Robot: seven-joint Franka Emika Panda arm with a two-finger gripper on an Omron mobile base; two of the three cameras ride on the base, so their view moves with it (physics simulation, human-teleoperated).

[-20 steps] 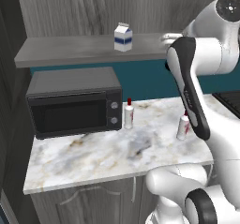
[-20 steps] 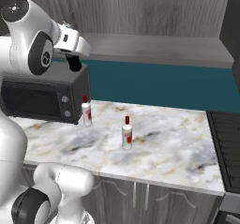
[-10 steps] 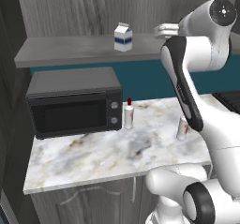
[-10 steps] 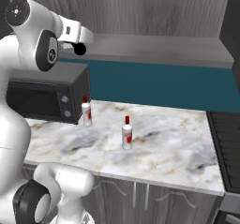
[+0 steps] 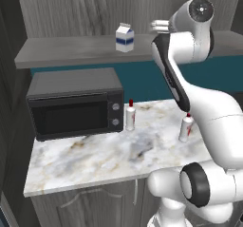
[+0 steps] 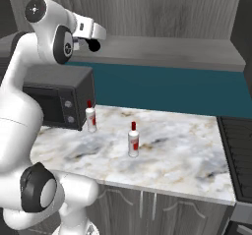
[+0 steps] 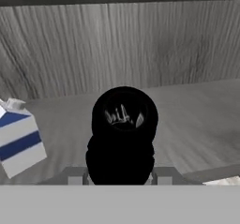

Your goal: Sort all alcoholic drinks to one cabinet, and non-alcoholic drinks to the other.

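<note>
Up at the open cabinet shelf (image 5: 71, 50), the gripper (image 7: 121, 174) is clamped on the black cola bottle (image 7: 123, 134), which lies along the hand's line of sight, its end toward the back wall. The milk carton (image 5: 125, 37) stands upright on that shelf, just left of the bottle, so the free spot lies to its right. Both red-capped bottles (image 6: 90, 117) (image 6: 133, 139) stand below on the marble counter (image 6: 172, 150).

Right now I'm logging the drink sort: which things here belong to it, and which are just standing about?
Belong:
milk carton on the shelf
cola bottle in the gripper
two red-capped bottles on the counter

Standing about:
microwave
</note>
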